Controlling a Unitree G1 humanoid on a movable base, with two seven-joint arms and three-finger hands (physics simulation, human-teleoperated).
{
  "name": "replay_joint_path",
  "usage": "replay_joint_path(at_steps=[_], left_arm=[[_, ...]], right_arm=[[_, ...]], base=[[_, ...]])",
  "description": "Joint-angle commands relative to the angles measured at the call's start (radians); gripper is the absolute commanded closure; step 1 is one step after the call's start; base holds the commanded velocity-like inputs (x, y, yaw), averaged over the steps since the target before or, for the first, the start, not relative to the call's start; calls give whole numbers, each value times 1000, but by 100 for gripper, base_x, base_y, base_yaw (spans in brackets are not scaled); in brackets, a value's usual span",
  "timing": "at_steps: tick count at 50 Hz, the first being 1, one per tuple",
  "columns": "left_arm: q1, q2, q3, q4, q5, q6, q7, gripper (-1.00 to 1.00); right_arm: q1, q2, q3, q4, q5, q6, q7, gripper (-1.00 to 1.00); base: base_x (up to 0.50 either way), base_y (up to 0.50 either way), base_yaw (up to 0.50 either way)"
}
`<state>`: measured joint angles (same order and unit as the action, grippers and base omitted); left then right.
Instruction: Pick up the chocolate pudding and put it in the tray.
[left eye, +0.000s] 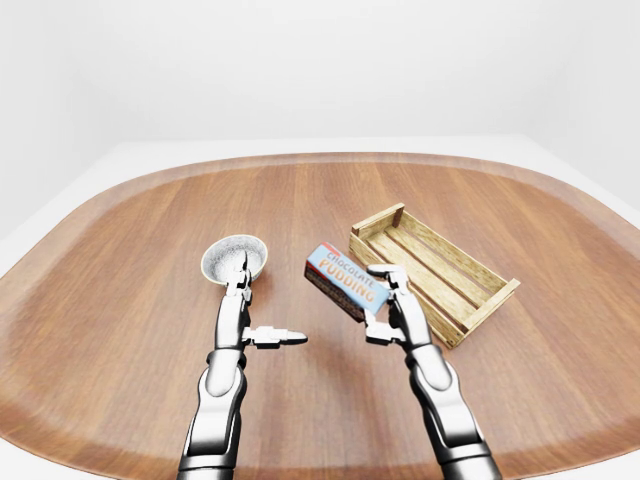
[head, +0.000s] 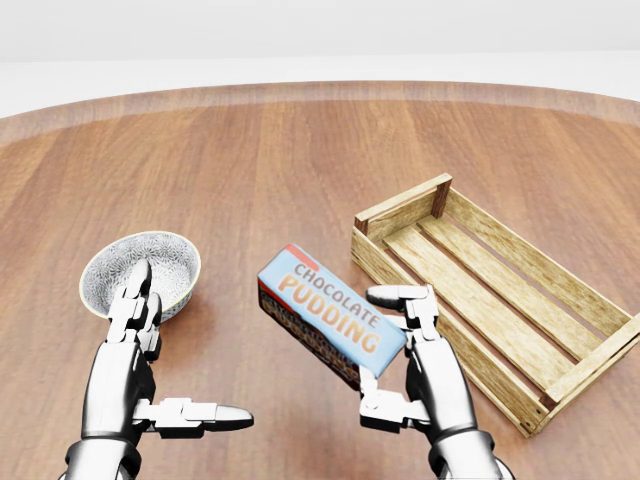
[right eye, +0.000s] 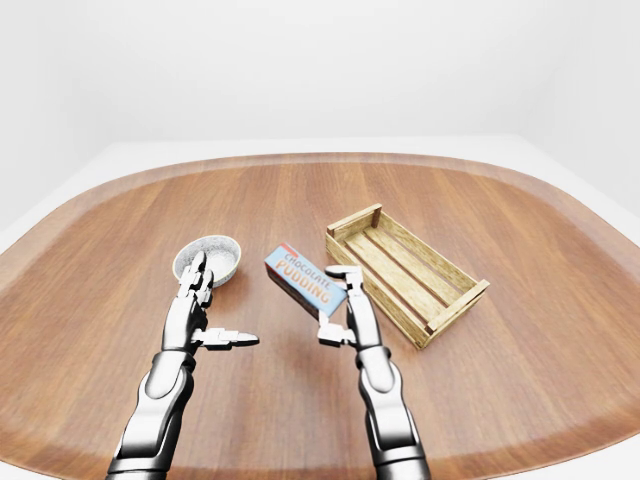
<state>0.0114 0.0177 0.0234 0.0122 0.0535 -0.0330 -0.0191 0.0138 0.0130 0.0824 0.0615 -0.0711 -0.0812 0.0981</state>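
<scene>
Layout on the wooden table (head: 300, 160), head view. The chocolate pudding (head: 330, 318) sits near centre, clasped from its 3 o'clock side by the right hand (head: 420, 365), clear of the tabletop. The tray (head: 490, 295) lies at 3 o'clock of the box, just beside the hand. The bowl (head: 140, 272) lies at 9 o'clock of the box, well apart. The left hand (head: 135, 370) stands at the bowl's 6 o'clock edge, fingers spread.

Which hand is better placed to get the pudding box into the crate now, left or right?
Right. The right hand already grips the chocolate pudding box, beside the wooden tray. The left hand is open and empty by the bowl, farther away.
</scene>
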Motion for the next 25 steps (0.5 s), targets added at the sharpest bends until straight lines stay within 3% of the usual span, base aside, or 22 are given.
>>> replay_joint_path(at_steps=[1, 7, 21, 25], left_arm=[[-2, 0, 1, 3, -7, 7, -4, -100], [-2, 0, 1, 3, -6, 6, -4, -100], [-2, 0, 1, 3, -6, 7, -4, -100], [-2, 0, 1, 3, -6, 7, -4, -100]], right_arm=[[-33, -8, -33, -13, 24, 9, 1, 100], [-59, -16, -52, -4, 25, 26, 3, 100], [-145, -51, -105, 91, 7, 25, 9, 100], [-166, -62, -118, 97, 1, 37, 8, 100]], base=[[0, 0, 0], [0, 0, 0], [0, 0, 0], [0, 0, 0]])
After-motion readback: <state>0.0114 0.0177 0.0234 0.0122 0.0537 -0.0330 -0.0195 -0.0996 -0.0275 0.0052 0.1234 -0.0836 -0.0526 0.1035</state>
